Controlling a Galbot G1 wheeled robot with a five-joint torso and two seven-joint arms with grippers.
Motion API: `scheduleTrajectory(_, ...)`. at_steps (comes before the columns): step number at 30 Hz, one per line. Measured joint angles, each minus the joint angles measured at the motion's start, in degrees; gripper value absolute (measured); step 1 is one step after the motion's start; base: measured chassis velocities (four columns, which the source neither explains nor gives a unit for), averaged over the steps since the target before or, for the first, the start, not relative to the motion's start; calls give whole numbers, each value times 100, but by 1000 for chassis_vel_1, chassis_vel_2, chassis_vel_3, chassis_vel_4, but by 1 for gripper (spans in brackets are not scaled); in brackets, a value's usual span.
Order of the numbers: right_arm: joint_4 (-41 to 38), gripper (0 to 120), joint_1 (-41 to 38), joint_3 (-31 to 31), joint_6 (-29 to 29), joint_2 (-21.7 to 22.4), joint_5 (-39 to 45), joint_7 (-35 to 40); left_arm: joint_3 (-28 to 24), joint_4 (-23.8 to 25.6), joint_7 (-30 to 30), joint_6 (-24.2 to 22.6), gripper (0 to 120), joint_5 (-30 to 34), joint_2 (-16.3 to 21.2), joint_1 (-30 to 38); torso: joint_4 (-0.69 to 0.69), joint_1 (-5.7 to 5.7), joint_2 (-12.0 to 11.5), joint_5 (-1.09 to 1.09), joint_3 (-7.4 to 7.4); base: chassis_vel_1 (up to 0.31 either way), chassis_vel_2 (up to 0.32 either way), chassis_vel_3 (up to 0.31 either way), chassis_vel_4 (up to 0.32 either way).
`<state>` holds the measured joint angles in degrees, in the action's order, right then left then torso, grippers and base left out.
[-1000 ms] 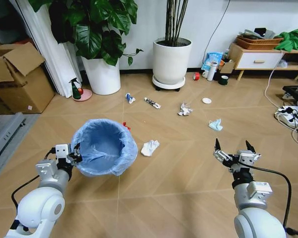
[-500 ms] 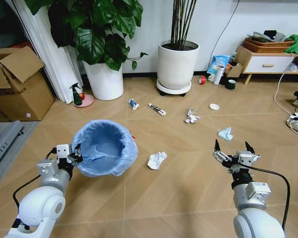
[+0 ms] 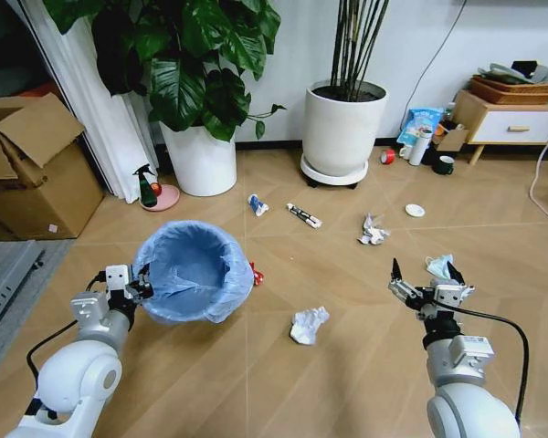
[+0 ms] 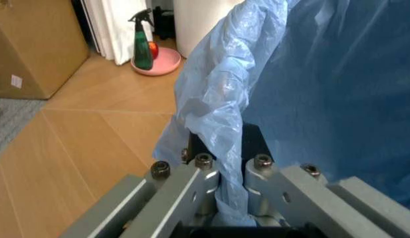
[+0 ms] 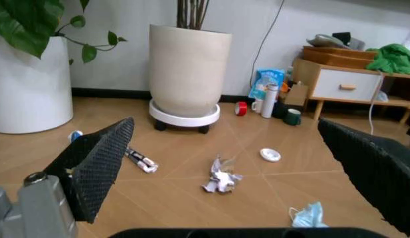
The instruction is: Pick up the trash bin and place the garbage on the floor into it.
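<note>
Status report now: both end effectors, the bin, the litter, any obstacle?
Left end effector shut on round bin with light-blue bag, off the floor. Right end effector open, empty. Crumpled white paper wad on wooden floor ahead. No obstacle seen.

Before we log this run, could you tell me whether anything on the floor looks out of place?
Yes: litter lies scattered on the wooden floor, namely a crumpled white paper wad, another paper wad, a light-blue face mask, a white disc and small wrappers. The left gripper grips the trash bin's rim.
</note>
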<state>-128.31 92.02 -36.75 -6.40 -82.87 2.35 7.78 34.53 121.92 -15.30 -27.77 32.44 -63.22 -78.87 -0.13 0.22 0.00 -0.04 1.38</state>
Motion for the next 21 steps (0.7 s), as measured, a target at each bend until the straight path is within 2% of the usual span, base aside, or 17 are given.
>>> scheduleTrajectory(17,71,100,-19,13,11,5,-4,-9,-7,-34,50,45,0,-26,-11,14,0,0,0,1,0,-53,236,57,-249)
scheduleTrajectory(21,214,100,-39,58,-7,75,15,-8,25,-47,51,54,0,-24,-25,8,1,0,0,2,0,-68,139,73,-124)
